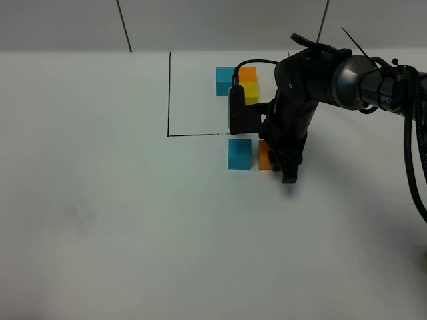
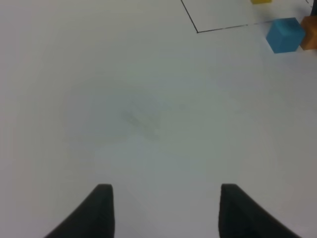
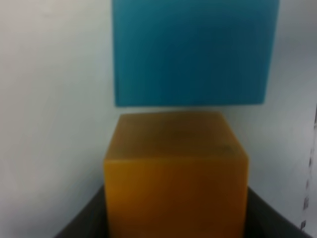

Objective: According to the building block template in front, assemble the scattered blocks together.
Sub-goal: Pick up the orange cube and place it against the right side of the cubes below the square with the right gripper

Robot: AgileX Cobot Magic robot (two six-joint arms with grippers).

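Observation:
The building block template [image 1: 241,81], a blue, orange and yellow cube group, sits at the far right inside a thin black outline [image 1: 169,93]. Just in front of the outline stand two scattered blocks, a blue block [image 1: 239,154] [image 2: 285,34] and an orange block [image 1: 265,157] [image 3: 176,173], a narrow gap apart. My right gripper [image 1: 285,175] points down at the orange block, whose right part the gripper hides. In the right wrist view its dark fingers [image 3: 84,223] flank the orange block, shut on it, with the blue block [image 3: 193,49] just beyond. My left gripper [image 2: 166,208] hangs open over bare table, holding nothing.
The white table [image 1: 100,213] stretches left and forward of the blocks. The right arm's black cables [image 1: 413,167] hang at the right edge. A wall [image 1: 213,23] rises behind the table's far edge.

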